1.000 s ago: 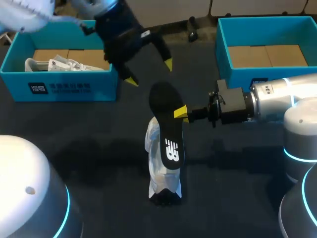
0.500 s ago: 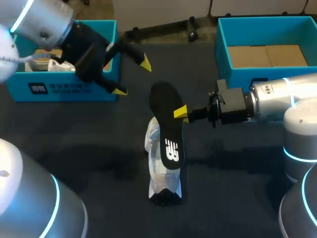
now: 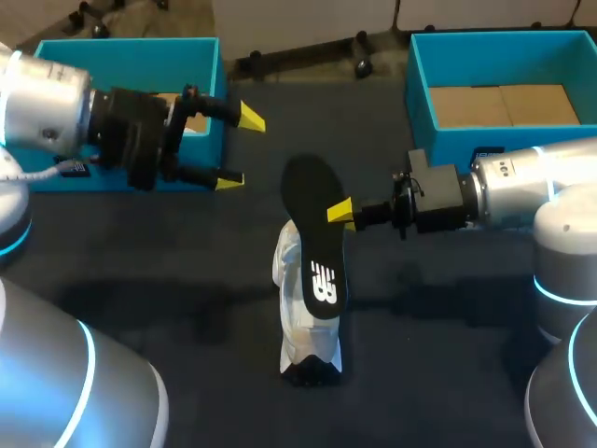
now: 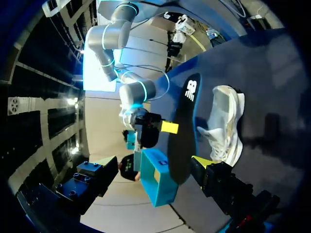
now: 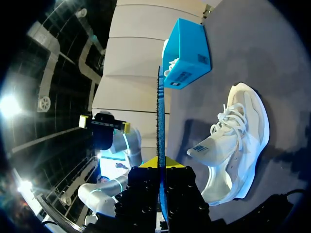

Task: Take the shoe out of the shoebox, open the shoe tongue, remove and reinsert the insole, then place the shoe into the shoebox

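A blue left shoebox (image 3: pixel 140 58) and right shoebox (image 3: pixel 420 89) stand at the far side of the dark surface (image 3: pixel 187 280); the white shoe (image 3: pixel 303 341) stands mid-surface on its sole; the black insole (image 3: pixel 315 243) hangs over it, possibly touching; the right pincer (image 3: pixel 340 212), arm level, is clamped on the insole's edge; the left pincer (image 3: pixel 240 149) hovers beside the left shoebox, fingers spread wide.

Left arm (image 3: pixel 42 103): silver-grey rounded cylindrical links, thin cyan light rings at joints, black blocky wrist. Left pincer (image 3: pixel 240 149): two black fingers, bright yellow wedge tips. Right arm (image 3: pixel 532 187): same silver shell, small dark screws on collar, boxy black wrist housing. Right pincer (image 3: pixel 340 213): yellow tip showing
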Robot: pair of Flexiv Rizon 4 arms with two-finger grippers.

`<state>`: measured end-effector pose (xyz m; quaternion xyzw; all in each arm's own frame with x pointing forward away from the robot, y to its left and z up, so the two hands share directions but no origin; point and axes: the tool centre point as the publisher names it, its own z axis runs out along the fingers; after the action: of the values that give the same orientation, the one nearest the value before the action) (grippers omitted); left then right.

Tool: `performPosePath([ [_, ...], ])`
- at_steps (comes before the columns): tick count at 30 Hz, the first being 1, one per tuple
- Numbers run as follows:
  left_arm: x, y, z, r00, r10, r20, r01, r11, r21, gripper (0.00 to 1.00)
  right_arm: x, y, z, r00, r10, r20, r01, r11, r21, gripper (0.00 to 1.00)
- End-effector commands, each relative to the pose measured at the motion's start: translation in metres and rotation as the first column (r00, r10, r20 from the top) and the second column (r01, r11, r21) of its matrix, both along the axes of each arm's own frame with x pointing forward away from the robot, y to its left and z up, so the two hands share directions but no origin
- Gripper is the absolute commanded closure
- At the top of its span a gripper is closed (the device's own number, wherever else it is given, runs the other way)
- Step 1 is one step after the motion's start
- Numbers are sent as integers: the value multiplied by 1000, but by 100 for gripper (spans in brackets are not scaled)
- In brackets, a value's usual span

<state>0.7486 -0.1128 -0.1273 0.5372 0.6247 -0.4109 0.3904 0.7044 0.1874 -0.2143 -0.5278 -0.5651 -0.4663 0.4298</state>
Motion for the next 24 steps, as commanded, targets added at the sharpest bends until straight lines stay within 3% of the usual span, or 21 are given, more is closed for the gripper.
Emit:
performPosePath([
  [1, -6, 15, -19, 999, 27, 18, -23, 980, -200, 0, 0, 2, -1, 1000, -2, 1, 2, 1000, -2, 100],
  [8, -9, 16, -43, 998, 21, 55, -8, 973, -229, 0, 0, 2, -1, 1000, -2, 1, 2, 1000, -2, 100],
  [12, -8, 13, -58, 998, -54, 37, 62, 955, -289, 0, 0, 2, -1, 1000, -2, 1, 2, 1000, -2, 100],
  [24, -8, 13, -58, 998, -54, 37, 62, 955, -289, 0, 0, 2, -1, 1000, -2, 1, 2, 1000, -2, 100],
])
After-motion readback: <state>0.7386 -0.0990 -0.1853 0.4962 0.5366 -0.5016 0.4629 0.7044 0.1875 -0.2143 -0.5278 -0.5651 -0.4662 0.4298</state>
